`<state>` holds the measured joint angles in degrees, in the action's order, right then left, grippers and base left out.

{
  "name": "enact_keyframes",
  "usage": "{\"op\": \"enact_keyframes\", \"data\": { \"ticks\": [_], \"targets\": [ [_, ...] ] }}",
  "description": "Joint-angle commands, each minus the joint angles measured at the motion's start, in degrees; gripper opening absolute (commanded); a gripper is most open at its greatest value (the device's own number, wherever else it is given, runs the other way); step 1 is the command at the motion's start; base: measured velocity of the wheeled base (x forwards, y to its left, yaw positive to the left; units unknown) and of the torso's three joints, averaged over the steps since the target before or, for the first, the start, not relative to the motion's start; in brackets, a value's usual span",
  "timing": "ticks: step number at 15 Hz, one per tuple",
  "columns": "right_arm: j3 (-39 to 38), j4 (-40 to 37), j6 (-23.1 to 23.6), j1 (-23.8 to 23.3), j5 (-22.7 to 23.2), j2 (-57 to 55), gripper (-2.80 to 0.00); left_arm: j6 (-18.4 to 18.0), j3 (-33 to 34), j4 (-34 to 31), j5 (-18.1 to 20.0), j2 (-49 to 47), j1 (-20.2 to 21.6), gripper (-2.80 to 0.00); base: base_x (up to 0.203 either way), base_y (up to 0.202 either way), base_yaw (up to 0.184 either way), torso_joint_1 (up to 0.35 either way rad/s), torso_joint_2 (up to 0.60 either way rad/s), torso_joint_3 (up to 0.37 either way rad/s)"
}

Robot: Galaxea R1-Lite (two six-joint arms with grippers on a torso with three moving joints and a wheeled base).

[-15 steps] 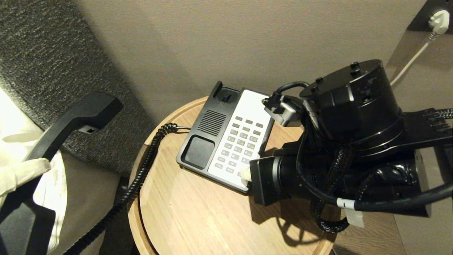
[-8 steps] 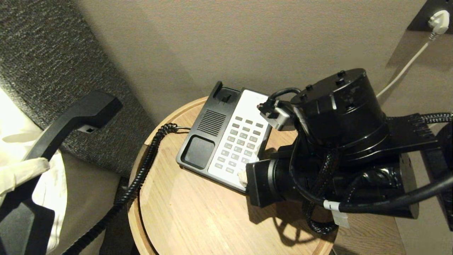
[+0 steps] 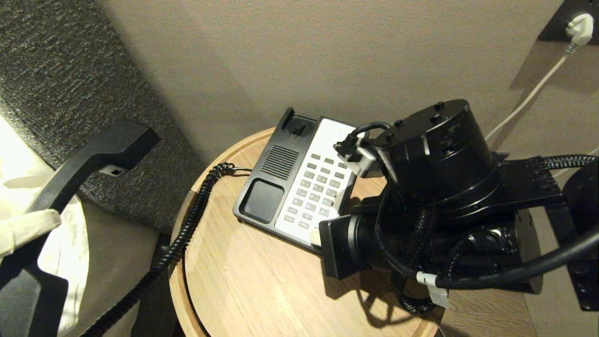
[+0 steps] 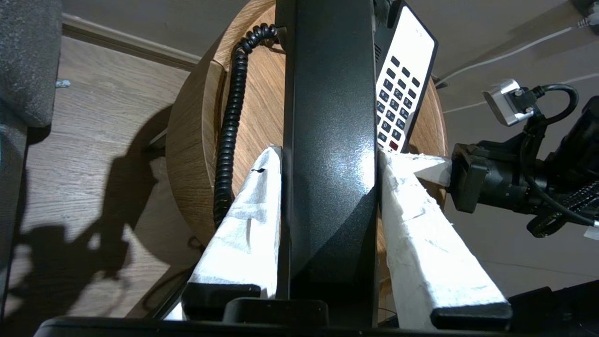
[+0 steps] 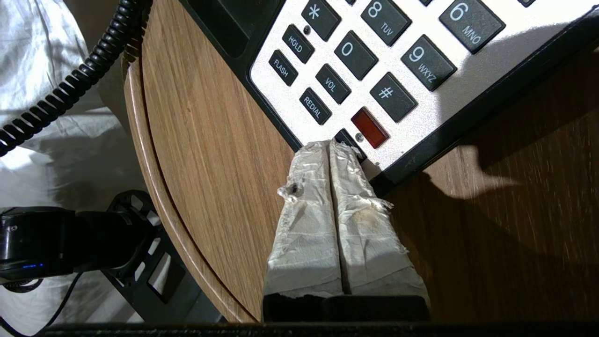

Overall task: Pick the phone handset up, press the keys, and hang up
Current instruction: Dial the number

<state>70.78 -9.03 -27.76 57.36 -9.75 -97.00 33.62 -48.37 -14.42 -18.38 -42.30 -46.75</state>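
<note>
— From the head view, where did we find the phone handset [image 3: 89, 161]?

— Up and off to the left of the round wooden table [image 3: 262, 290], clear of the phone base [image 3: 273, 180], with the left gripper's white-wrapped finger [image 3: 28, 227] against its shaft. The coiled cord [image 3: 185, 234] trailed from the base over the table edge. The right gripper [image 3: 317, 235] was mostly hidden behind its own wrist there; we saw only a pale tip at the near corner of the keys [image 3: 316, 194].

— What did the left wrist view add?

— The grip itself: the left gripper [image 4: 330, 161] had both padded fingers pressed on opposite sides of the phone handset [image 4: 327, 140], clamped around it, the table and keypad lying beyond.

— And the right wrist view?

— There we saw the right gripper [image 5: 329, 146] with its two wrapped fingers pressed flat together, closed on nothing. Their tips lay over a small dark key at the faceplate's near edge, just beside the red key [image 5: 369, 127]. Whether they truly touched it, we could not quite tell.

— Anything changed from a second earlier?

— In the head view the right arm had slid leftward and lower across the base, covering more of the keypad's right side. The handset and left gripper had kept their place.
</note>
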Motion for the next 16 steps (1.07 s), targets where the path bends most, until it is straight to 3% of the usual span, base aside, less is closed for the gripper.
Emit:
{"op": "enact_keyframes", "data": {
  "ticks": [1,16],
  "targets": [
    [0.85,-0.2,-0.28,0.04,0.08,0.06,-2.8,0.22,0.21,-0.08,-0.11,0.11,-0.01,-2.8,0.0,0.0,0.0,0.0,0.0,0.0],
    [2.37,0.32,-0.35,0.04,-0.11,2.69,-2.8,0.3,1.35,-0.17,-0.07,0.77,-0.01,-2.8,0.0,0.0,0.0,0.0,0.0,0.0]
  ]
}}
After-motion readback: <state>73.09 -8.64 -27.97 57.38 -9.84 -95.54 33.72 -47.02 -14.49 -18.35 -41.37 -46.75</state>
